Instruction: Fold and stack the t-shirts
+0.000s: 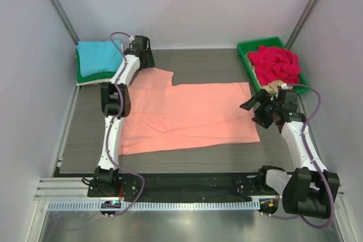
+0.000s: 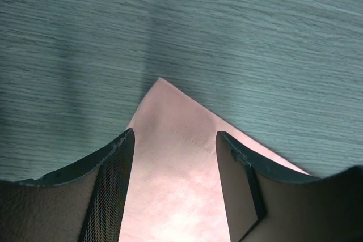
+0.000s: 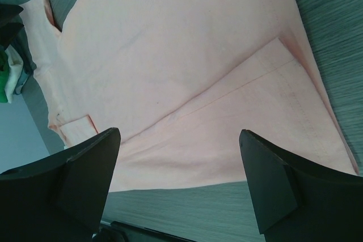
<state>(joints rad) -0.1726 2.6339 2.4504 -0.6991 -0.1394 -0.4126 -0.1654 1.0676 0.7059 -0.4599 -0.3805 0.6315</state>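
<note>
Jaws apart on left gripper and right gripper, over opposite edges of orange shirt; a shallow pinch could miss cloth, skewing fold.

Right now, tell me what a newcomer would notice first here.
A large salmon t-shirt lies spread across the middle of the table. The left gripper hovers open over one far corner of it, the right gripper open above its right end. A crumpled red shirt fills the green tray at far right.

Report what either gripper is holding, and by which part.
Nothing is held. The left gripper stands open over a corner of the salmon t-shirt; the right gripper hangs open above the cloth.
</note>
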